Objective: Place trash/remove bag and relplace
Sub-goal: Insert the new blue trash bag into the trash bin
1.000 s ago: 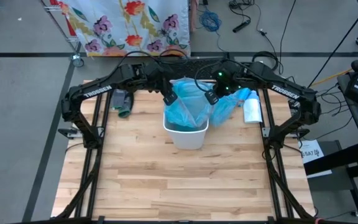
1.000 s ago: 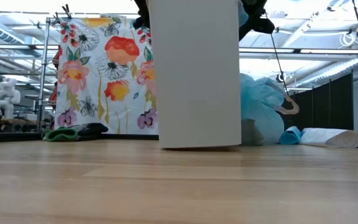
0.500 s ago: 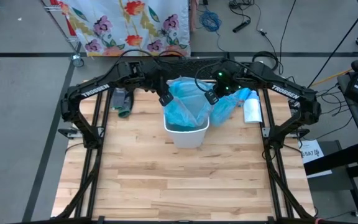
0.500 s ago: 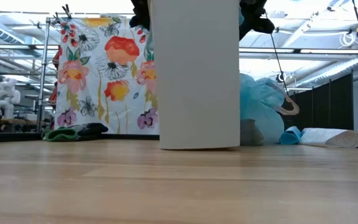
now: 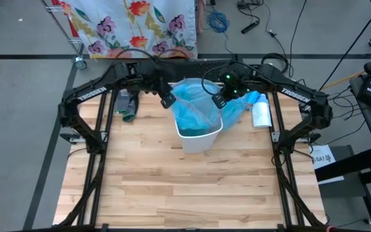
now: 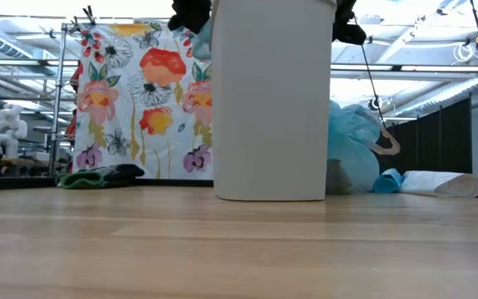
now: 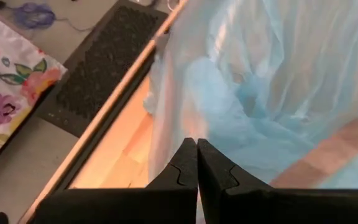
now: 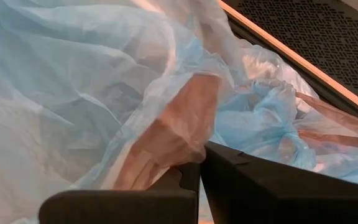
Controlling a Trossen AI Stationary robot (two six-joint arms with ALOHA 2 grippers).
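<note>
A white bin [image 5: 201,140] stands at the middle of the table's far half. A light-blue bag [image 5: 195,106] is spread over its mouth, with its lower part hanging inside the bin. My left gripper [image 5: 167,101] is shut on the bag's left rim, and my right gripper [image 5: 218,102] is shut on its right rim. Both are above the bin's far side. No trash shows in any view. My left gripper pinches the edge of the bag's rim [image 7: 185,134] between its two shut fingers, slanting down from the table's far left. The film runs away from the fingertips toward the bin, lifted clear of the table. My right gripper pinches the bag's opposite rim [image 8: 188,152] between its shut fingers, slanting down from the far right. The film is bunched in folds at the fingertips and hangs from them into the bin.
A stuffed blue bag [image 5: 235,111] lies on the table just right of the bin, with a white roll [image 5: 261,115] to the right of it. A dark green cloth [image 5: 126,106] lies at the far left. A floral cloth [image 5: 134,26] hangs beyond the far edge. The near half is bare wood.
My left gripper has gone toward the table's left edge and a little up, still shut on the bag's rim. This has drawn the bag's mouth wider. The bin has shifted slightly toward the right and shows larger in the low view.
</note>
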